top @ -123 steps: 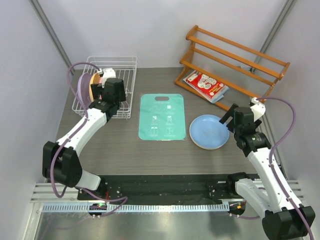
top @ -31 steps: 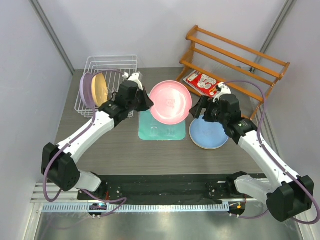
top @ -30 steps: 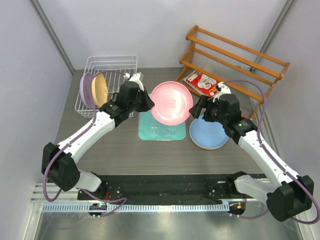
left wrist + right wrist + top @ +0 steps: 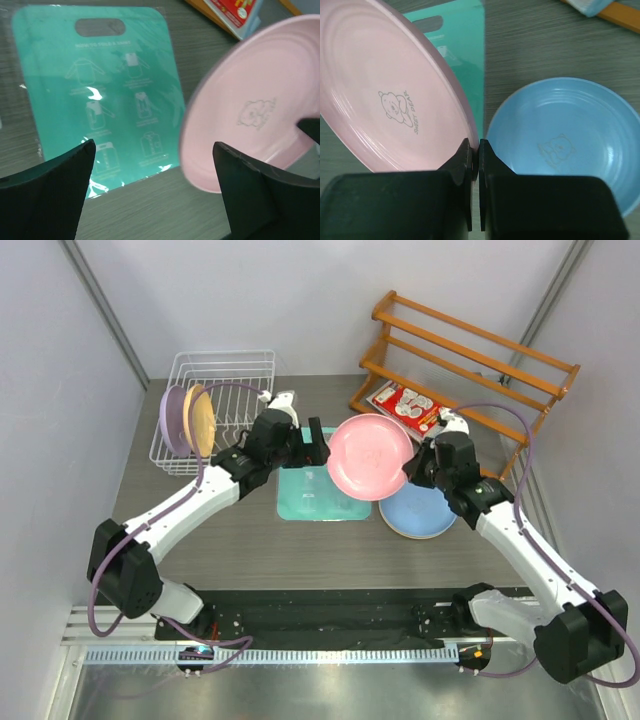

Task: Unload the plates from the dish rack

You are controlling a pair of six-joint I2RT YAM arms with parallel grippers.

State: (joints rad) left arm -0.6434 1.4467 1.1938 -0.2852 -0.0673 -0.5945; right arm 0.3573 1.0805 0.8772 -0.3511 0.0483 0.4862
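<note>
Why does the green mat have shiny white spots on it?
Left wrist view: light glares off the teal mat in white patches, and the pink plate looks a bit soft. Right wrist view: the plate's bear print is sharp, with no glare.

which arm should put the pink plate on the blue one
Right. The right gripper is shut on the pink plate at its rim, close to the blue plate; the left gripper is open and off the plate.
</note>
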